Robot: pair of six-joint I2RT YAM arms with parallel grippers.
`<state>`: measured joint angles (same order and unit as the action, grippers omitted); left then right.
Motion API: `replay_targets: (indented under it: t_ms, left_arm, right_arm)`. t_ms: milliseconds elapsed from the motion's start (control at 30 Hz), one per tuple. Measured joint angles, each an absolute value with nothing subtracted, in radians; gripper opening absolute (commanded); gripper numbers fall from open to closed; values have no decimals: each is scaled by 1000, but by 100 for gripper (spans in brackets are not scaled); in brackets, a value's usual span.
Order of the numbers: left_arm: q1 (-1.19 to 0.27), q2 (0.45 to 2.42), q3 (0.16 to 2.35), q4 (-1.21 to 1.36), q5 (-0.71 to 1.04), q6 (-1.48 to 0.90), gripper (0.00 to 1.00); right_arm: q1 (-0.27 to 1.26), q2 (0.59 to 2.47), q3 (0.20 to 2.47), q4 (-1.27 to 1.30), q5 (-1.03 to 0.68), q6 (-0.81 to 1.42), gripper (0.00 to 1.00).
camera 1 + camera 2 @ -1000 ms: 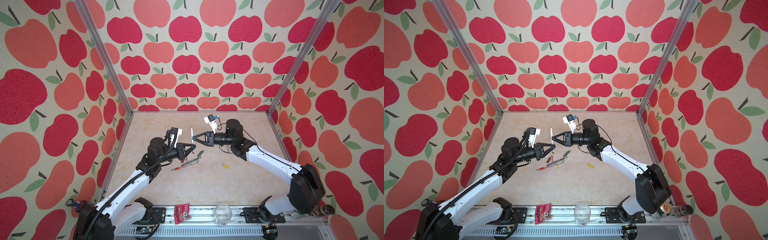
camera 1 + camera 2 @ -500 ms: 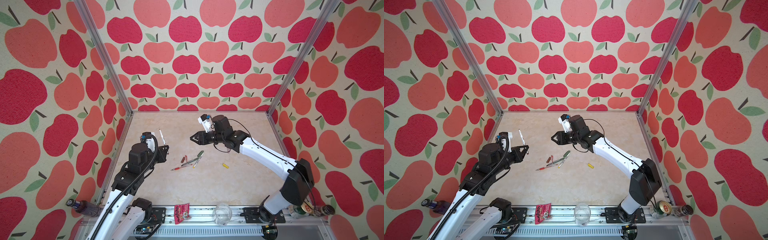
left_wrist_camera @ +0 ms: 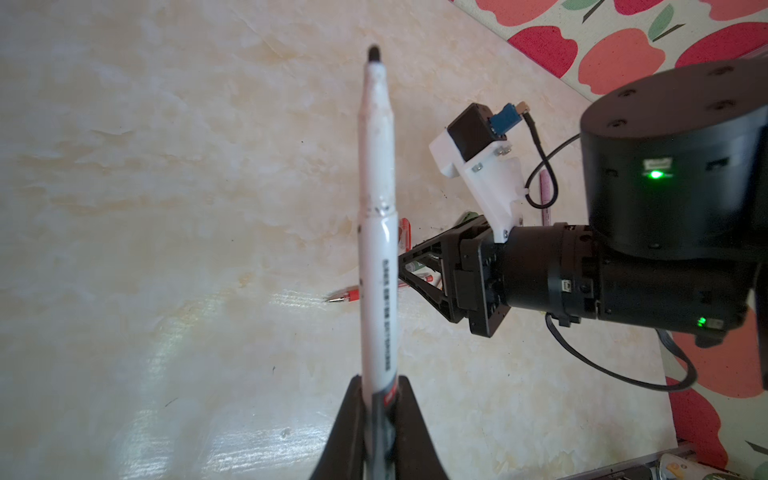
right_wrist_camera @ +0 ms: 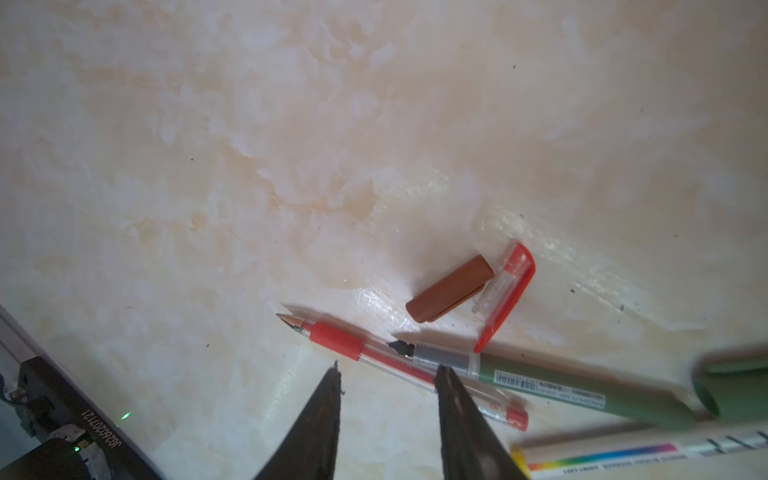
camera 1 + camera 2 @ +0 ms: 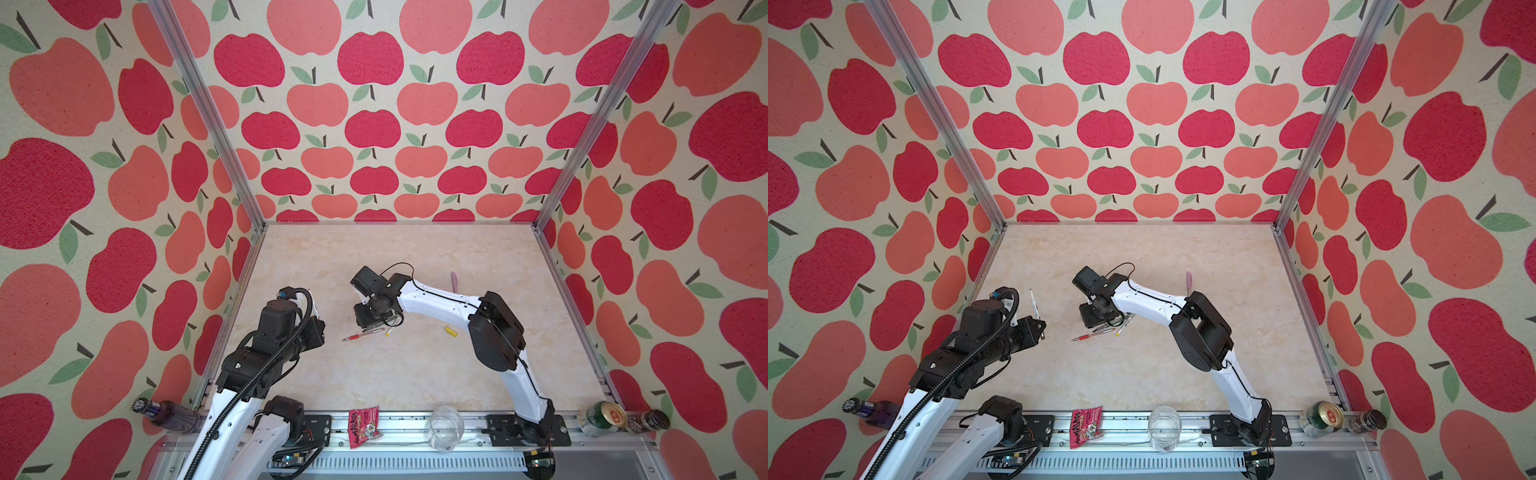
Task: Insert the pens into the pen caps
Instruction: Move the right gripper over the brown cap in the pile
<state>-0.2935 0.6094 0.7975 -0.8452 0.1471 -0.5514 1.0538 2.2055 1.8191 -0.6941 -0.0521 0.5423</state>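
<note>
My left gripper [image 3: 379, 392] is shut on the lower end of a white-barrelled pen [image 3: 376, 208]. The pen stands up with its dark tip bare, and shows in both top views [image 5: 314, 308] [image 5: 1034, 305]. My right gripper [image 4: 389, 371] is open, pointing down just above the pile of pens [image 5: 374, 330]. Under its fingertips lies the red pen [image 4: 365, 349]. Beside that lie the green pen [image 4: 561, 386], a white pen with a yellow end [image 4: 615, 453], a brown cap [image 4: 449, 295], a red cap [image 4: 505, 291] and a green cap [image 4: 731, 386]. A yellow cap [image 5: 451, 331] and the lilac pen [image 5: 454, 281] lie apart.
Along the front rail [image 5: 415, 424] sit a snack packet [image 5: 364, 422] and a clear cup [image 5: 446, 424]. A can [image 5: 602, 417] and a jar [image 5: 648, 422] stand at the front right corner, a bottle [image 5: 162, 413] at the front left. Apple-patterned walls close in three sides.
The two grippers were close together at mid-table. The left one has drawn back left with the white pen, and the right one has opened wider and swung down over the pen pile.
</note>
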Motion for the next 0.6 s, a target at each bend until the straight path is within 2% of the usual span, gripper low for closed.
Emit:
replay_targets:
  t_ms: [200, 600]
  left_arm:
    - [-292, 603, 775, -846, 167, -551, 0]
    - [-290, 603, 765, -834, 173, -551, 0]
  right_arm:
    - [1052, 2257, 1876, -728, -45, 538, 50]
    - [1052, 2280, 1881, -733, -89, 551, 53]
